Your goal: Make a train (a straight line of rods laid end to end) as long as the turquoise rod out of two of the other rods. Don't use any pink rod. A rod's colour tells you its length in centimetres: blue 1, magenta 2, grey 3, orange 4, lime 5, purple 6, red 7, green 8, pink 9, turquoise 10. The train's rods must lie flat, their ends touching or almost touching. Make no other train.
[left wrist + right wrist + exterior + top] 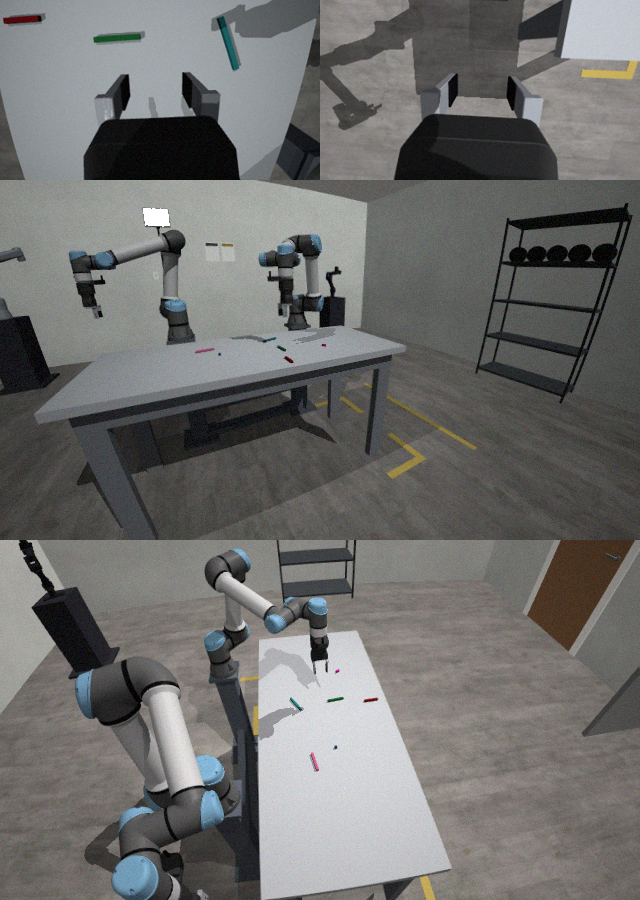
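Observation:
The turquoise rod (296, 704) (269, 339) (228, 45) lies flat and slanted. The green rod (335, 699) (281, 348) (117, 38) and the red rod (371, 700) (289, 359) (22, 19) lie apart, roughly in one line with a wide gap. The small magenta rod (337, 671) (324, 345) lies alone. The tiny blue rod (335, 747) (219, 354) lies near the pink rod (314, 762) (204, 350). My left gripper (321, 668) (155, 83) is open and empty above the table, beside the magenta rod in the top view. My right gripper (482, 85) (97, 312) is open and empty, off the table.
The white table (345, 810) (165, 372) bears all the rods. In the right wrist view its corner (605, 32) shows at the upper right, with floor below the fingers. A shelf rack (545, 305) stands beyond the table.

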`<action>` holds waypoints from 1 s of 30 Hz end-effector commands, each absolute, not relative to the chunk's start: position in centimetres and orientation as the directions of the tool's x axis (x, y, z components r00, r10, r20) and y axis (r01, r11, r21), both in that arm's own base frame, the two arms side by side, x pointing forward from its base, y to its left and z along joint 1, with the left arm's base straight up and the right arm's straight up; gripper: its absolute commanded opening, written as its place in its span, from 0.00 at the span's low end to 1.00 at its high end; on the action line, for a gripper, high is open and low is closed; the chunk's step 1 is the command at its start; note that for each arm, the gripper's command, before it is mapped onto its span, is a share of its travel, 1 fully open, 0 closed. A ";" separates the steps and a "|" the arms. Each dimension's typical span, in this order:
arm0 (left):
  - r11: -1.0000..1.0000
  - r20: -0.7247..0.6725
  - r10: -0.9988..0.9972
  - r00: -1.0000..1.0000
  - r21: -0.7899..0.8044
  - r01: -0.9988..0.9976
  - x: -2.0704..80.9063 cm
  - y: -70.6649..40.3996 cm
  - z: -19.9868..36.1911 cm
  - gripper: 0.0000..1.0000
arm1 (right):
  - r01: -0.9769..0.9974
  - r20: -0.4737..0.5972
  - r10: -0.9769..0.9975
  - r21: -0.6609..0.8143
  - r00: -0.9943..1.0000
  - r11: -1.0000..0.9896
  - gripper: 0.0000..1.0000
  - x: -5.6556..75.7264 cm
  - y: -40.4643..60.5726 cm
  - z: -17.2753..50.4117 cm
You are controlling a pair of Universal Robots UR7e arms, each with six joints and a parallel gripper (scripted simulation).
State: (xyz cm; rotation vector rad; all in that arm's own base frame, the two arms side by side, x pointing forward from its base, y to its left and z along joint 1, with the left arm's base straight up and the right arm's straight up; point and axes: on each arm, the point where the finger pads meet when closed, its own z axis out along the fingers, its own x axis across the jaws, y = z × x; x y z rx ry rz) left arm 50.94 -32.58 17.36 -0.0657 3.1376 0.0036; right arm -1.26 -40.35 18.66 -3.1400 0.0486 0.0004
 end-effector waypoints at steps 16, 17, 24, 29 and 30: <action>0.880 -0.002 0.475 -0.880 0.000 0.475 57.3 -25.4 13.6 1.00 | -0.031 0.000 -0.031 0.000 1.000 -1.000 1.00 -1.2 -40.4 18.7; 0.865 -0.002 0.502 -0.865 0.000 0.502 57.6 -24.9 13.3 1.00 | -0.031 0.000 -0.031 0.000 1.000 -1.000 1.00 -1.2 -40.4 18.7; 0.785 -0.002 0.620 -0.785 0.001 0.620 59.2 -22.4 12.2 1.00 | -0.031 0.000 -0.031 0.000 1.000 -1.000 1.00 -1.2 -40.4 18.7; 0.703 -0.002 0.712 -0.703 0.001 0.712 60.5 -20.1 11.1 1.00 | -0.031 0.000 -0.031 0.000 1.000 -1.000 1.00 -1.2 -40.4 18.7; 0.687 -0.002 0.727 -0.687 0.001 0.727 60.7 -19.7 10.9 1.00 | -0.031 0.000 -0.031 0.000 1.000 -1.000 1.00 -1.2 -40.4 18.7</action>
